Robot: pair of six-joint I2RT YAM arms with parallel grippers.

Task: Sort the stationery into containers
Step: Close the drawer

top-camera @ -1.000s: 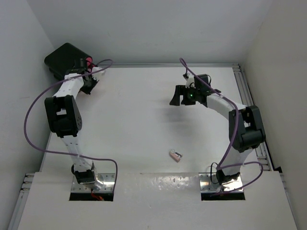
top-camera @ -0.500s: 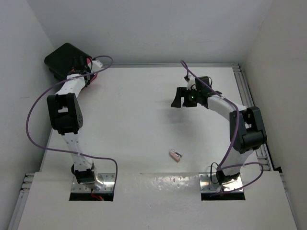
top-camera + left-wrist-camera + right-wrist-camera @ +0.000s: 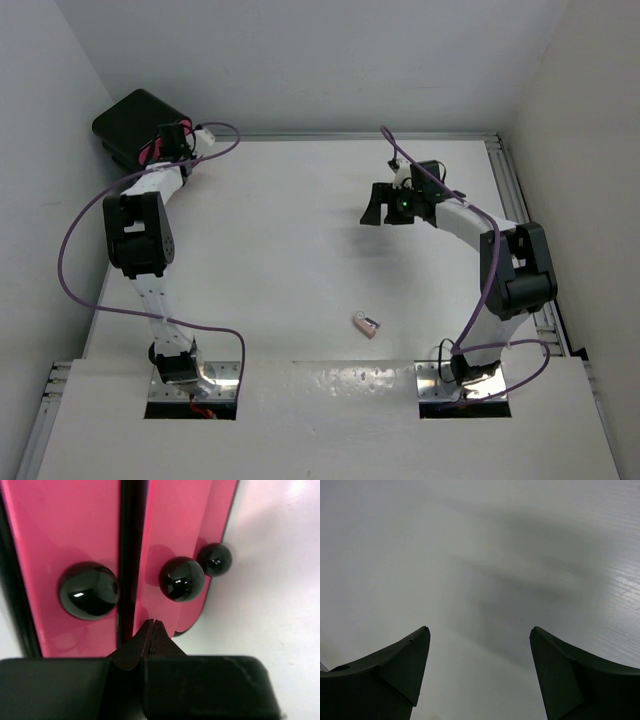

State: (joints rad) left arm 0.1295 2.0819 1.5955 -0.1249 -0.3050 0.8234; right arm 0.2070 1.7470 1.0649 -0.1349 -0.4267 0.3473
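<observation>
At cabinet (image 3: 135, 120): 3 drawers (image 3: 60, 530), 3 knobs (image 3: 89, 590) | left pincer (image 3: 154, 625) closed | right pincer (image 3: 480, 645) spread | 1 eraser (image 3: 367, 324)

One black cabinet (image 3: 130, 120); three pink drawers (image 3: 75, 535); three black knobs (image 3: 89, 590); one pinkish eraser block (image 3: 367, 324); two arms (image 3: 135, 240).

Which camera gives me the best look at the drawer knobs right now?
Left wrist: three black drawer knobs sit close up on the pink drawers, just past the shut left gripper. Top external shows only the black cabinet, knobs not visible. Right wrist shows none of them.
</observation>
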